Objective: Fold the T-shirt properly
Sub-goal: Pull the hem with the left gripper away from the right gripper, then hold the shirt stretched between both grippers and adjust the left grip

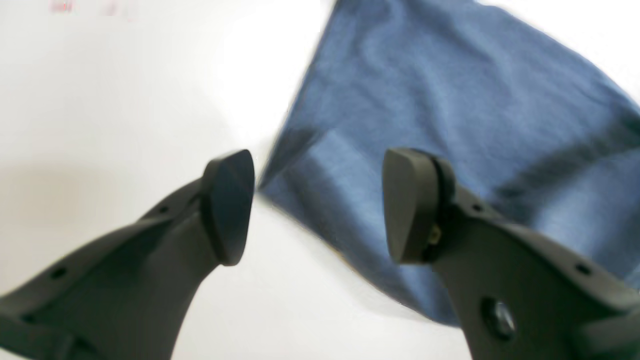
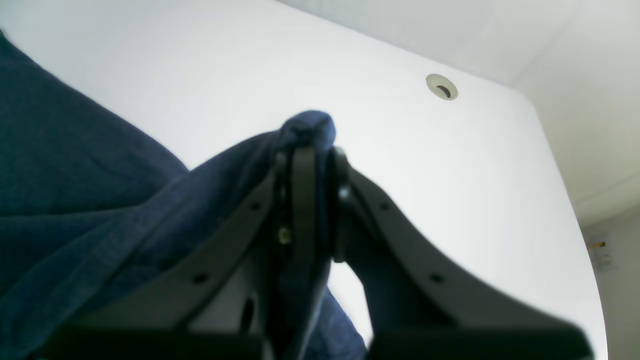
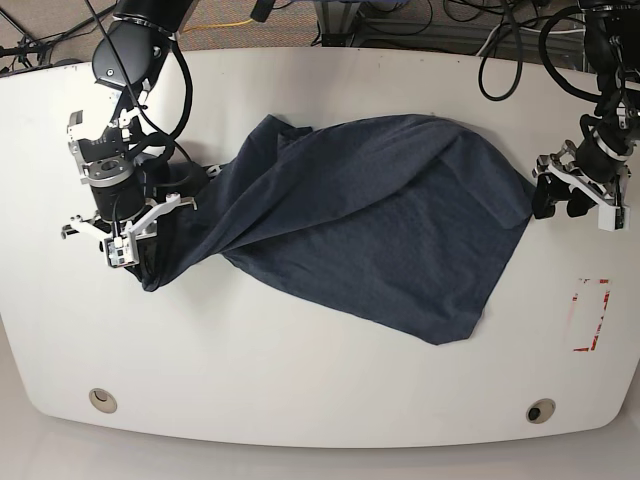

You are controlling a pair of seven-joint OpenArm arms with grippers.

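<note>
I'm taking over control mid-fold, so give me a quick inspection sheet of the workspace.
Surface: white table, two grommet holes near the front edge, red-marked patch at front right of the base view.
Job's things: T-shirt spread crumpled, not folded.
Clutter: nothing seen.
Grippers: right gripper shut on a bunch of T-shirt cloth; left gripper open, empty, beside the T-shirt's edge.
Cables: black leads run along both arms and behind the table.
Surroundings: carpet and more cables beyond the far edge.

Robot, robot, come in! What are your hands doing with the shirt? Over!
Right gripper shut on T-shirt. Left gripper open, empty, beside its edge. Shirt crumpled on table. Nothing blocking.
</note>
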